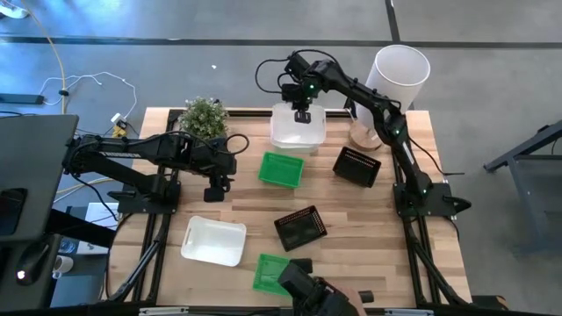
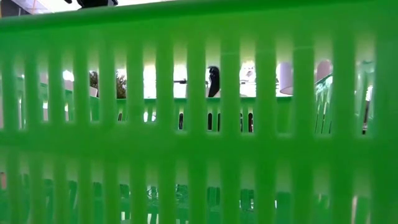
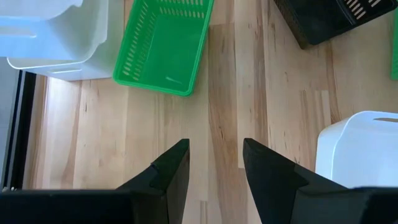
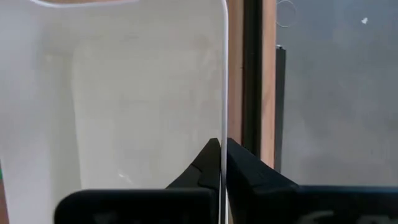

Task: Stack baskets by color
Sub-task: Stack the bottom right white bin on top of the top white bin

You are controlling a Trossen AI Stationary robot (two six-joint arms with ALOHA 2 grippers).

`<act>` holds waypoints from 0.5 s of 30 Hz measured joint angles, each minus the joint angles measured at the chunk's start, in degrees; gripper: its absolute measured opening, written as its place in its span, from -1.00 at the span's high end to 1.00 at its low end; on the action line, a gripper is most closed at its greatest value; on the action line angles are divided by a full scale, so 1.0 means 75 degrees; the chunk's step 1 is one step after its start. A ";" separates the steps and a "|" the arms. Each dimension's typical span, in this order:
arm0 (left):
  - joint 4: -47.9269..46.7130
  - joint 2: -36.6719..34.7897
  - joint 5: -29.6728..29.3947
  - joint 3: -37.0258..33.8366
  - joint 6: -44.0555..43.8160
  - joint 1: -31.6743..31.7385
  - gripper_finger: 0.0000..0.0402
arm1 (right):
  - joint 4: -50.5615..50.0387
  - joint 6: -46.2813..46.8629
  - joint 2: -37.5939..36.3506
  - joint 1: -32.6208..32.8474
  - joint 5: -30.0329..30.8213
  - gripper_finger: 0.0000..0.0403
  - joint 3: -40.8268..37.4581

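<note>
Two white baskets (image 1: pixel 297 128) nested, far edge

Baskets: two green (image 1: pixel 281 168), two black (image 1: pixel 357 166), three white (image 1: pixel 297 128).

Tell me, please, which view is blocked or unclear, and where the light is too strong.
Low view: a green basket stands right at the lens, blurred, filling the picture; bright backlight shows through its slots. Right wrist view: the right gripper is shut on the thin wall of a white basket, which looks pale and washed out. High view and left wrist view: evenly lit, sharp, with soft shadows only.
</note>
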 joint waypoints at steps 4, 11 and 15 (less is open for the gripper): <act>-0.0003 0.0000 0.0001 0.0000 0.0000 0.0000 0.32 | -0.0113 -0.0004 0.0165 0.0044 -0.0025 1.00 -0.0003; -0.0059 -0.0001 0.0021 0.0000 0.0000 -0.0003 0.32 | -0.0171 -0.0058 0.0233 0.0121 -0.0009 1.00 -0.0009; -0.0061 0.0000 0.0021 0.0000 0.0000 -0.0003 0.32 | -0.0165 -0.0057 0.0282 0.0146 0.0226 1.00 -0.0009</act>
